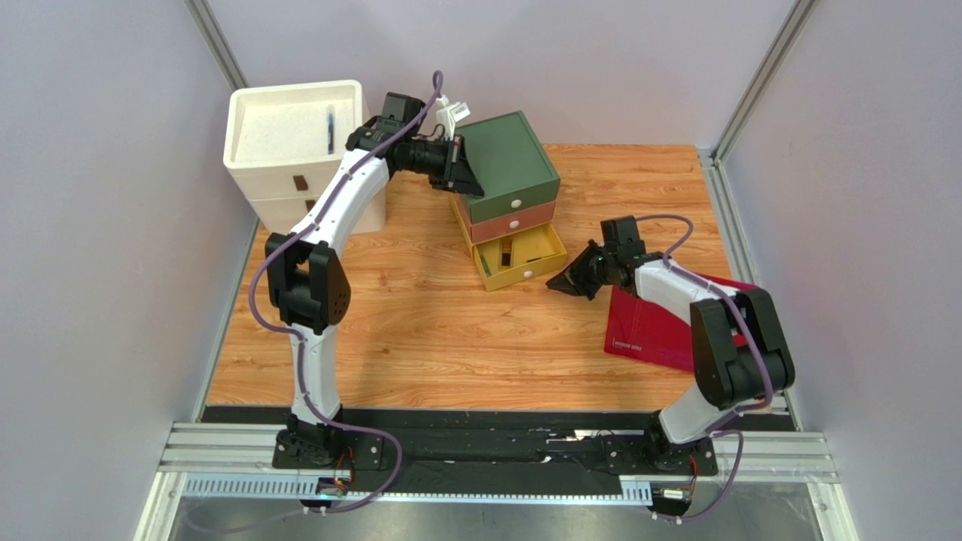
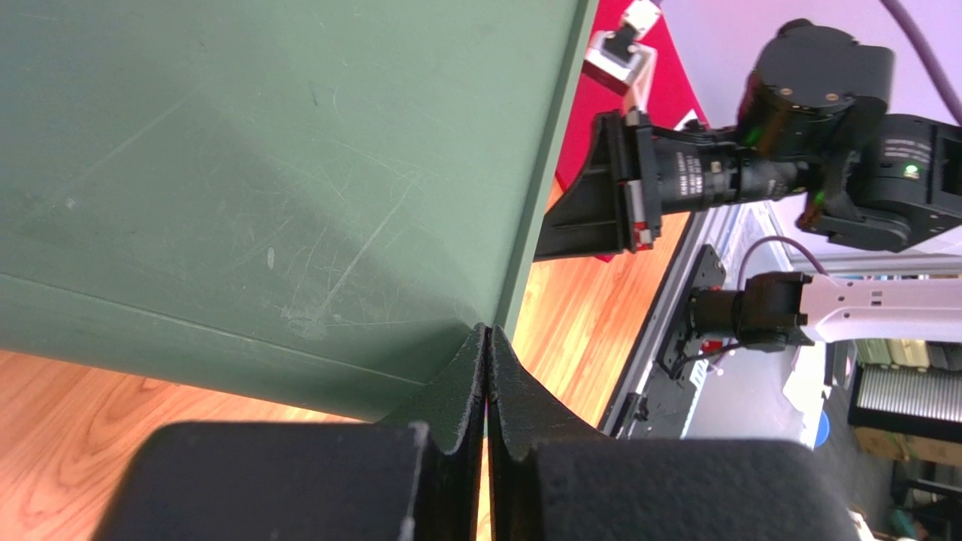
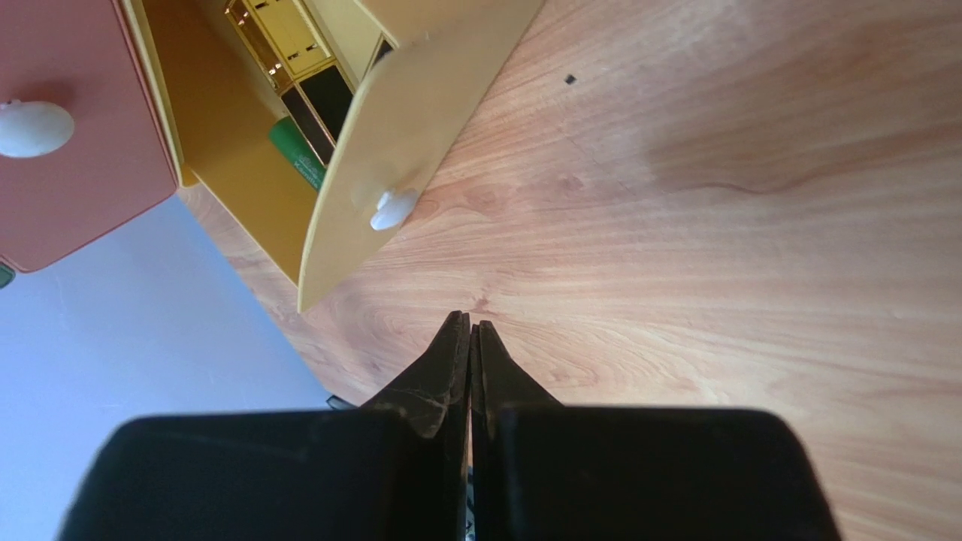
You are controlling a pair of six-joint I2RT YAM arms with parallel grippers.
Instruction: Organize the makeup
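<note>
The makeup I can see lies in the open yellow bottom drawer [image 3: 215, 135]: a black-and-gold rectangular case [image 3: 274, 32], a black piece [image 3: 328, 102] and a bright green stick [image 3: 296, 153]. From above they show as dark, gold and green shapes [image 1: 506, 257] in that drawer [image 1: 540, 268]. My right gripper [image 1: 560, 285] [image 3: 469, 328] is shut and holds nothing. It hovers over bare wood just right of the drawer's front and its white knob [image 3: 393, 209]. My left gripper [image 1: 462, 169] [image 2: 486, 331] is shut and empty, its tips at the left edge of the green cabinet top [image 2: 260, 169].
The drawer unit [image 1: 510, 158] has a shut green top drawer and a shut salmon drawer [image 3: 68, 169] above the yellow one. A white box [image 1: 296, 126] with a dark stick-like item [image 1: 330, 130] stands at the back left. A dark red folder [image 1: 655, 327] lies under the right arm.
</note>
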